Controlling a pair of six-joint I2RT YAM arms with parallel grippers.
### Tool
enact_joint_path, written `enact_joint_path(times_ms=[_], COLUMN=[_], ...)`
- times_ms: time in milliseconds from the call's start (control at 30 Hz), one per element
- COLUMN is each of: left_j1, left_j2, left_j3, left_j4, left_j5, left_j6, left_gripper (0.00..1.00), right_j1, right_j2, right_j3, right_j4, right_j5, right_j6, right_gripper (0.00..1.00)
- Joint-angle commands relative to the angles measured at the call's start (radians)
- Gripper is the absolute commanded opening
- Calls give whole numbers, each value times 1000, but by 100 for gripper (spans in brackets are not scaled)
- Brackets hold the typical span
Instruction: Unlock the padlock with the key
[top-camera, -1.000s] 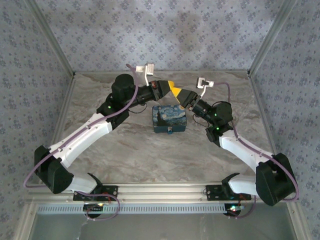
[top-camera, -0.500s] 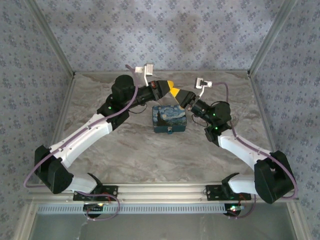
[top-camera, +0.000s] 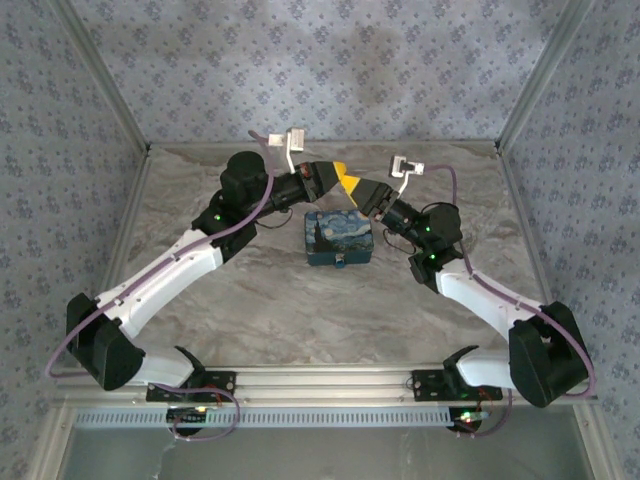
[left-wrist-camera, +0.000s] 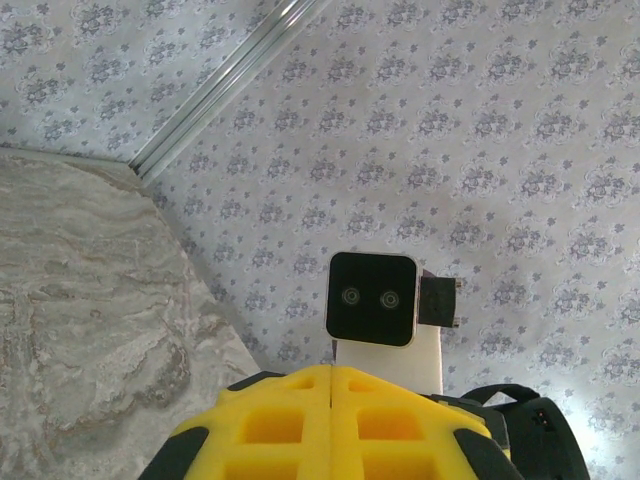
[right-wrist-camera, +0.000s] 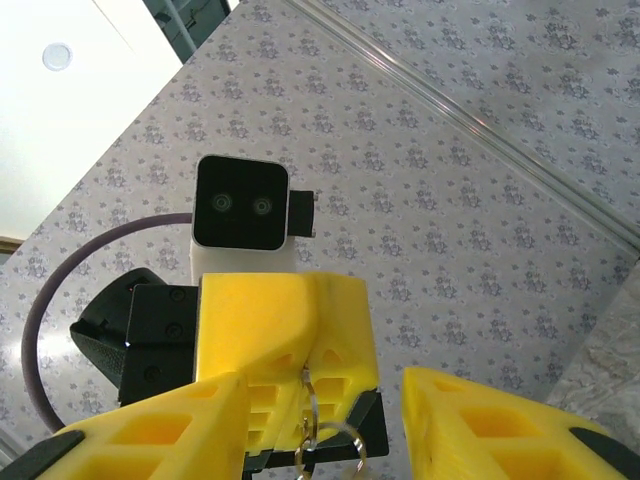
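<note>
**Key ring in the air between the arms, lock not yet touched**

On the left, the left gripper (top-camera: 343, 178) is raised above the far side of the table, its yellow fingers pressed together with no gap. From the right wrist camera we see a thin metal key ring (right-wrist-camera: 322, 432) hanging under those closed tips. The key itself is hidden, so we cannot say how it sits. Just to the right, almost tip to tip, the right gripper (top-camera: 371, 193) stands partly open, one finger on either side of the ring, gripping nothing.

We judge the task to be early. The ring is off the table and looks ready to pass between the arms, but nothing has met a lock. Just in front of the two grippers lies a blue box (top-camera: 338, 236) printed with a Starry Night painting. A small pale fitting (top-camera: 340, 262) at its near edge may be the padlock, though it is too small for us to tell. Bringing the key to the lock, inserting it and turning it are all still left to do.

The table (top-camera: 300, 310) is grey-veined marble, enclosed by wallpaper panels (top-camera: 330, 60) in aluminium framing (top-camera: 530, 90).
</note>
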Motion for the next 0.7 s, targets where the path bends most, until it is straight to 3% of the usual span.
enact_joint_path(times_ms=[0, 267, 500, 667], left_j1=[-8, -8, -8, -8], left_j2=[-27, -28, -31, -28], left_j3=[-5, -15, -14, -13], left_j4=[39, 41, 50, 60], left_j5=[9, 3, -4, -2], left_j6=[0, -2, -6, -12], left_gripper=[0, 0, 0, 0], right_j1=[-3, -3, 2, 2], right_j2=[-31, -46, -39, -26], right_j3=[10, -2, -10, -11], right_j4=[26, 29, 9, -8], right_j5=[4, 4, 0, 4], right_j6=[-16, -17, -22, -21], right_gripper=[44, 44, 30, 26])
